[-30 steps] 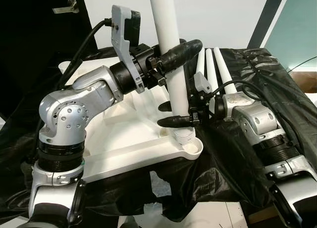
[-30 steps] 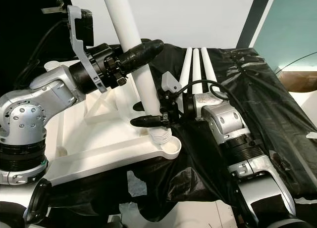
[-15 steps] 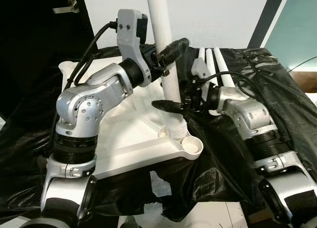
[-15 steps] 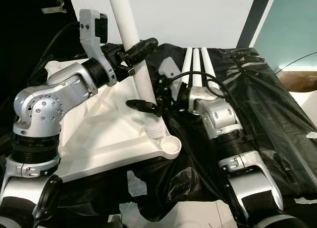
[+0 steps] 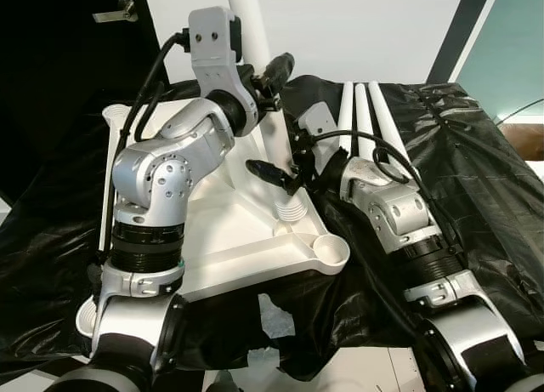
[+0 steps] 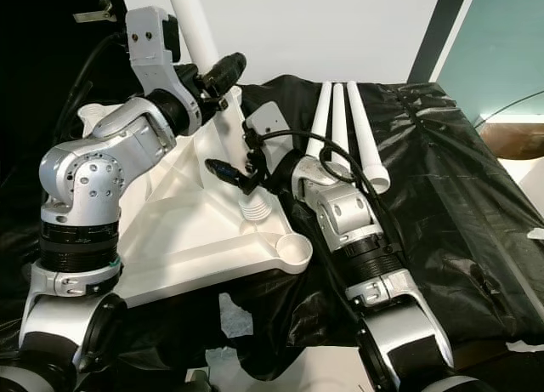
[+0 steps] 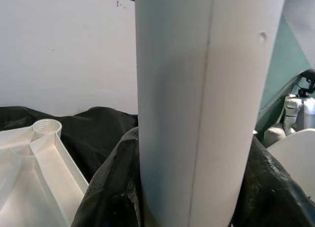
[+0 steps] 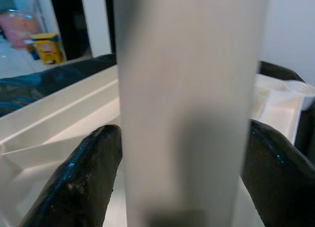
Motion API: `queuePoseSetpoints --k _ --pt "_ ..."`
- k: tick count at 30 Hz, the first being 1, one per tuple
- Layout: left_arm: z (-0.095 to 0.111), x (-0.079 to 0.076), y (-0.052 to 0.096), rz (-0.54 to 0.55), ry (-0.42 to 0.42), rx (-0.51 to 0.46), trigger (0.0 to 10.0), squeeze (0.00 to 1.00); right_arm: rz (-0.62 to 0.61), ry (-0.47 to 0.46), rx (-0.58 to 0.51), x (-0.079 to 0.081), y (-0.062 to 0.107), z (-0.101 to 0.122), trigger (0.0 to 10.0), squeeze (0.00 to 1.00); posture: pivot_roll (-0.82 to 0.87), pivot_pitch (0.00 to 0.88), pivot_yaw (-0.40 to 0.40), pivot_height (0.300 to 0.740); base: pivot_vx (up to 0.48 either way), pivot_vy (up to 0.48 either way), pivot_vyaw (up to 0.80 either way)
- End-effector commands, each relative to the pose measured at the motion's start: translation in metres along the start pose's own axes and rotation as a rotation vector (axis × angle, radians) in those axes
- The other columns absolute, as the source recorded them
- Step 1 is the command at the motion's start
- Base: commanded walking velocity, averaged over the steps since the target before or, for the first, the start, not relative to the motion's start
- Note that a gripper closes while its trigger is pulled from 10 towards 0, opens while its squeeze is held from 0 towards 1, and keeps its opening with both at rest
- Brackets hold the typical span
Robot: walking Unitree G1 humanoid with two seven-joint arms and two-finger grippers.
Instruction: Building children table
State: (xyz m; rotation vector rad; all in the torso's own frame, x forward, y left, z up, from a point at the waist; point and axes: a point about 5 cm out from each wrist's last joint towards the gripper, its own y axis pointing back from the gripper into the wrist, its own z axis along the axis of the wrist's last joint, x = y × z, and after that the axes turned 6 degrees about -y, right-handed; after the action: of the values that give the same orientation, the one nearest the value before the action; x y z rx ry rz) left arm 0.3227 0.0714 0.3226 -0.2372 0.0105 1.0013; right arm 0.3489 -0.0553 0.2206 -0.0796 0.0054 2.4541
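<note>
A white children's table top (image 5: 221,239) lies upside down on a black cloth. Both grippers hold one white leg (image 5: 274,137), which leans up and to the left. My left gripper (image 5: 267,76) is shut on it high up. My right gripper (image 5: 280,169) is shut on it lower down. The leg's threaded end (image 5: 291,212) hangs over the table top, a little back and left of the near corner socket (image 5: 330,252). In the wrist views the leg (image 7: 206,104) (image 8: 187,104) sits tight between black fingers (image 7: 108,187) (image 8: 83,173).
Three spare white legs (image 5: 367,111) lie side by side on the black cloth (image 5: 476,171) behind my right arm. Another corner socket (image 5: 115,113) is at the far left. A dark door (image 5: 51,86) stands at the left and a brown box (image 5: 523,141) at the right.
Both arms have carried the leg back and to the left. Its threaded end has left the near corner socket, and the leg now leans more to the left.
</note>
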Motion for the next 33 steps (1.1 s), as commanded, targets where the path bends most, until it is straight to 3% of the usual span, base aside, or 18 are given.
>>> queuePoseSetpoints --k 1,14,15,16,18,19,20,22,30,31,32,33 --pt "0.01 -0.007 -0.002 -0.007 -0.007 -0.047 10.0 0.0 -0.019 -0.001 0.015 0.0 -0.001 -0.007 10.0 0.0 0.15 0.0 -0.018 0.74 0.0 0.0 0.0" --pt "0.014 -0.024 -0.008 -0.005 -0.015 -0.069 10.0 0.0 -0.039 0.003 0.018 0.002 -0.012 -0.006 10.0 0.0 0.15 0.0 -0.021 0.74 0.0 0.0 0.0" --pt "0.015 -0.027 -0.009 0.001 -0.025 -0.074 10.0 0.0 -0.045 0.006 0.014 0.004 -0.014 -0.004 8.5 0.0 0.16 0.0 -0.025 0.74 0.0 0.0 0.0" --pt "0.016 -0.028 -0.01 0.007 -0.031 -0.078 10.0 0.0 -0.051 0.009 0.012 0.005 -0.016 -0.003 4.2 0.0 0.16 0.0 -0.025 0.74 0.0 0.0 0.0" --pt "0.016 -0.029 -0.01 0.012 -0.034 -0.08 10.0 0.0 -0.055 0.011 0.01 0.005 -0.017 -0.003 4.2 0.0 0.16 0.0 -0.025 0.74 0.0 0.0 0.0" --pt "0.016 -0.031 -0.01 0.011 -0.037 -0.08 10.0 0.0 -0.058 0.015 0.008 0.006 -0.017 -0.002 3.6 0.0 0.16 0.0 -0.024 0.74 0.0 0.0 0.0" --pt "0.015 -0.032 -0.01 0.014 -0.044 -0.077 10.0 0.0 -0.067 0.018 0.005 0.005 -0.018 -0.001 0.6 0.0 0.16 0.0 -0.023 0.74 0.0 0.0 0.0" --pt "0.014 -0.034 -0.009 0.014 -0.05 -0.074 10.0 0.0 -0.07 0.022 -0.001 0.005 -0.018 0.0 0.0 0.0 0.16 0.0 -0.023 0.74 0.0 0.0 0.0" --pt "0.011 -0.04 -0.01 -0.015 -0.067 -0.073 10.0 0.0 -0.094 0.025 -0.017 0.001 -0.018 0.003 0.0 0.0 0.15 0.004 -0.018 0.74 0.0 0.0 0.0" --pt "0.01 -0.042 -0.009 -0.049 -0.054 -0.081 10.0 1.0 -0.104 0.019 -0.017 0.0 -0.018 0.002 0.0 0.0 0.15 0.004 -0.018 0.74 0.0 0.0 0.0" --pt "0.009 -0.043 -0.008 -0.066 -0.057 -0.083 10.0 1.0 -0.118 0.012 -0.019 -0.001 -0.017 0.001 6.6 0.0 0.15 0.009 -0.014 0.74 0.0 0.0 0.0" --pt "0.009 -0.043 -0.008 -0.066 -0.057 -0.083 10.0 1.0 -0.118 0.012 -0.019 -0.001 -0.017 0.001 6.6 0.0 0.15 0.009 -0.014 0.74 0.0 0.0 0.0"
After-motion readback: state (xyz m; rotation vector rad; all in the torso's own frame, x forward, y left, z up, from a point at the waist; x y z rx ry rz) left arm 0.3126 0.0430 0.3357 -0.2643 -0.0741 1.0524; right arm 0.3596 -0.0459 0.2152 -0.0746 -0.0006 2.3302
